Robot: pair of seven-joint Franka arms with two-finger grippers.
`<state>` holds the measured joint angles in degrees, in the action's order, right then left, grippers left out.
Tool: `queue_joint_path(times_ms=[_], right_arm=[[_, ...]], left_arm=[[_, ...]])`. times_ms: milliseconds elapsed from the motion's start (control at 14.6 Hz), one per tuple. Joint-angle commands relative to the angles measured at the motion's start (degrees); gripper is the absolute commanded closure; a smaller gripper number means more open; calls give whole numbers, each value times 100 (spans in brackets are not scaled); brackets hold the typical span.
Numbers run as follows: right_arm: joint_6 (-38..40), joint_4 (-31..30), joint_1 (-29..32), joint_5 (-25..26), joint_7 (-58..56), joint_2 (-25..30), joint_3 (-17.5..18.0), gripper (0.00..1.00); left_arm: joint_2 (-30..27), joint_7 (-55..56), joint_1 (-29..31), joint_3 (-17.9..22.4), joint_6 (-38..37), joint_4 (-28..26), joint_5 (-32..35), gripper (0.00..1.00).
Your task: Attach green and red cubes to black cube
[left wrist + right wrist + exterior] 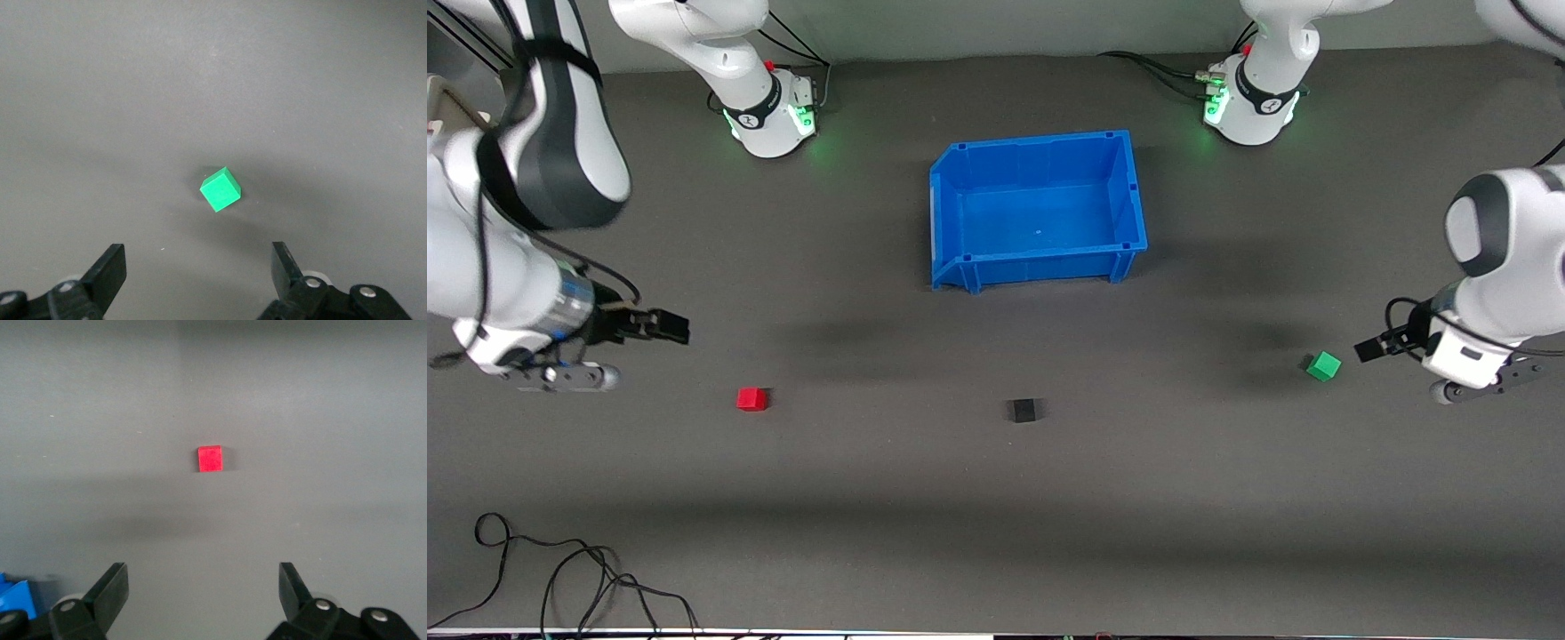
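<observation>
Front view: three small cubes are lying apart on the grey counter (996, 533), nearer to the camera than the blue bin (1039, 212). The black cube (1024, 410) is sitting between the other two, the red cube (751, 399) toward the right arm's end and the green cube (1323, 365) toward the left arm's end; none of them are touching. The right hand (667, 326) is hanging over the counter near the red cube, and the right wrist view is showing its fingers (110, 590) spread wide with nothing between them. The left hand (1371, 347) is hovering just beside the green cube (220, 189), which is sitting turned at an angle, and its fingers (110, 270) are likewise standing wide apart and gripping nothing.
</observation>
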<state>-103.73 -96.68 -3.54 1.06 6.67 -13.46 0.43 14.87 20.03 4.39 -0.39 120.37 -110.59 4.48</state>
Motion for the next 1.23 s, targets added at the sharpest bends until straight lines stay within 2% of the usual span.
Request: queue_joint_path(times_ms=[0, 137, 274, 479, 616, 1163], right_arm=[[-287, 132, -50, -88, 106, -498, -34, 0], [-568, 123, -42, -88, 106, -806, -34, 0], [-823, 123, -7, -88, 106, -1096, -43, 0], [-1227, 123, 2, -88, 106, -1483, -52, 0], [-1526, 132, 11, -88, 106, -1773, -52, 0], [-2484, -26, -24, -97, 106, -2477, -52, 0]], left_arm=[[261, 913, 0, -32, 276, 2, 97, 4], [498, 1055, 113, -23, 635, -24, 79, 4], [736, 1720, 229, -40, 1004, -121, 79, 4], [1018, 2040, 123, -40, 1058, -182, 88, 4], [1027, 2049, 132, -32, 1050, -253, 88, 11], [1536, 2479, 176, -32, 1454, -262, 88, 22]])
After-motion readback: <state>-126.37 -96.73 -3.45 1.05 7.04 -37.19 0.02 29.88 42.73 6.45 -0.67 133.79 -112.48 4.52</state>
